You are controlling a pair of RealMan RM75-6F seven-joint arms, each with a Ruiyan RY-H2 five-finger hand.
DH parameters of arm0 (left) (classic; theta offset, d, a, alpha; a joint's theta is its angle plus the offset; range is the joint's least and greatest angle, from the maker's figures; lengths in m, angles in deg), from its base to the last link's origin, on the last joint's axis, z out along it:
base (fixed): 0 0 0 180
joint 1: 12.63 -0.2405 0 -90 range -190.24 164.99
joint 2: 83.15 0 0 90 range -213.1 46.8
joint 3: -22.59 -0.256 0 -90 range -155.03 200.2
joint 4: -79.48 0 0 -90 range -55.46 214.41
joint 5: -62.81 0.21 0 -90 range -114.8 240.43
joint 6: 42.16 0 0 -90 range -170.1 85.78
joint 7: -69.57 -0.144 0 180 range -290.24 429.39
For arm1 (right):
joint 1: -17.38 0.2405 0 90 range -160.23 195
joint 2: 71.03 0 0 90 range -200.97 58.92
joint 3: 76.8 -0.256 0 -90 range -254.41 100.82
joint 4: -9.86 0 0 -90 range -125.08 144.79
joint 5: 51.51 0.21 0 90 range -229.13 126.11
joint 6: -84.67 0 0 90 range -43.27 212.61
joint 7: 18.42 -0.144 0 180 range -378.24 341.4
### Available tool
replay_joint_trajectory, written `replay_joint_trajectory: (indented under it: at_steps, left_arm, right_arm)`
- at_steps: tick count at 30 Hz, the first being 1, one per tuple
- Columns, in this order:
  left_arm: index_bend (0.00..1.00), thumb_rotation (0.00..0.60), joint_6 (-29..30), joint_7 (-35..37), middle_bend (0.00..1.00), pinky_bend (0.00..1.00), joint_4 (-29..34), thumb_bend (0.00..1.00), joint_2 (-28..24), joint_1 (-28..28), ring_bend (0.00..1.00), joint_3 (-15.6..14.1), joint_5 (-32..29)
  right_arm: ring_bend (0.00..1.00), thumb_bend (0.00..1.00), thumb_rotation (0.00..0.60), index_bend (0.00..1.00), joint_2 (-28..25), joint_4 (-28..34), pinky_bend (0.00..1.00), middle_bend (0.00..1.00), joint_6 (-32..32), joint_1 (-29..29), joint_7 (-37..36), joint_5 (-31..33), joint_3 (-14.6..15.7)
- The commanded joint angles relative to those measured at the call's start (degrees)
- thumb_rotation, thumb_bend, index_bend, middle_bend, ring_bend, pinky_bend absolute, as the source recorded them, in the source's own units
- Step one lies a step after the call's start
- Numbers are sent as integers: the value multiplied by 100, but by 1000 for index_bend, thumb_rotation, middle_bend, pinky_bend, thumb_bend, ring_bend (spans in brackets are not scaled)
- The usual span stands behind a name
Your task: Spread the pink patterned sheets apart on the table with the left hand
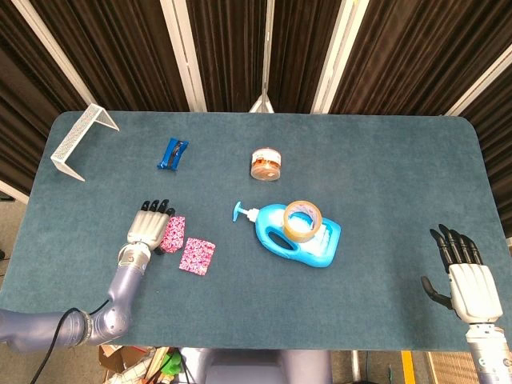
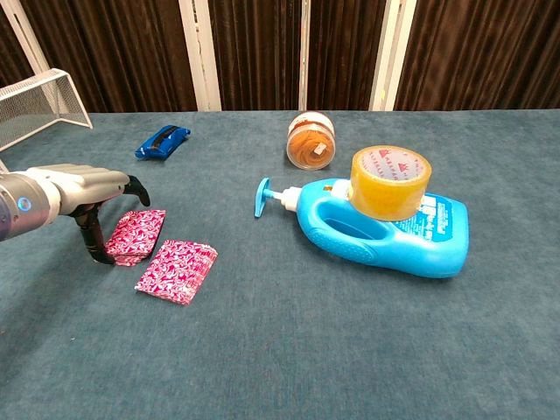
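Two pink patterned sheets lie flat at the table's front left. One sheet (image 1: 173,233) (image 2: 136,234) sits just right of my left hand (image 1: 149,227) (image 2: 80,194). The other sheet (image 1: 197,255) (image 2: 177,270) lies a little nearer and further right, with their corners almost meeting. My left hand holds nothing. Its fingers (image 1: 157,208) point away from me, and a dark fingertip (image 2: 96,248) reaches down at the left edge of the first sheet. My right hand (image 1: 462,274) hovers open at the front right, far from the sheets, and only the head view shows it.
A blue detergent bottle (image 1: 298,236) (image 2: 376,229) lies mid-table with a yellow tape roll (image 1: 302,220) (image 2: 390,181) on it. Behind it lies a small jar (image 1: 266,164) (image 2: 311,141). A blue tool (image 1: 173,153) (image 2: 162,141) and a white wire rack (image 1: 80,138) (image 2: 37,101) sit at the back left.
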Motion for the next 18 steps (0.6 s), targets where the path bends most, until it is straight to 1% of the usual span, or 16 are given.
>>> replay_joint_trajectory:
  at_steps: [1, 4, 6, 8, 10, 18]
  left_arm:
    - [253, 600, -21, -2, 0, 0, -52, 272, 50, 27, 0, -1, -19]
    - [386, 600, -20, 22, 0, 0, -68, 335, 81, 34, 0, 1, -19]
    - [449, 600, 8, 87, 0, 0, -64, 369, 96, 23, 0, 17, 45]
    - [490, 600, 50, 187, 0, 0, -41, 388, 97, -4, 0, 34, 151]
    - [515, 600, 85, 303, 0, 0, 0, 398, 74, -40, 0, 46, 280]
    - [534, 600, 111, 606, 0, 0, 261, 405, -191, -175, 0, 36, 569]
  right_arm:
    - [0, 363, 600, 0, 0, 2, 87, 0, 2, 1, 2, 3, -1]
    - [0, 363, 600, 0, 1, 1, 87, 0, -4, 0, 0, 1, -3]
    - [0, 363, 600, 0, 1, -1, 87, 0, -5, -1, -3, 2, -2]
    - [0, 363, 600, 0, -6, 6, 87, 0, -11, 0, -5, -3, -5]
    - [0, 364, 600, 0, -21, 21, 87, 0, -3, 2, -6, -1, -5]
    - [0, 363, 600, 0, -3, 2, 87, 0, -6, -4, -7, 0, 2]
